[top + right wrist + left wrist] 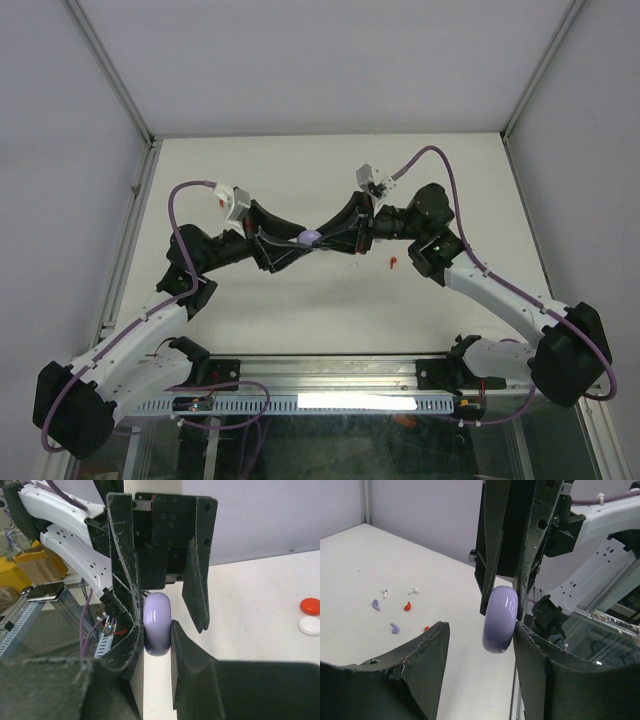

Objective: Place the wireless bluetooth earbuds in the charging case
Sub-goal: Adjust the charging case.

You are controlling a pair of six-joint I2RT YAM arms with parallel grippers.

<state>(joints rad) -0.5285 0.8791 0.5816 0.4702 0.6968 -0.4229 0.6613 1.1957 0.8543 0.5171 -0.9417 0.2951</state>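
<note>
Right claw [157,630] pinching lavender case [157,614], left claw [480,628] spread, left wrist view catches scattered earbuds [407,606]

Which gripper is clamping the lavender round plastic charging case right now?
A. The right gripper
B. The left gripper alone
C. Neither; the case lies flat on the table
A: the right gripper presses its fingers on both faces of the lavender round plastic charging case, held up in the air, while the left gripper stands open with a clear gap beside the case.
</note>
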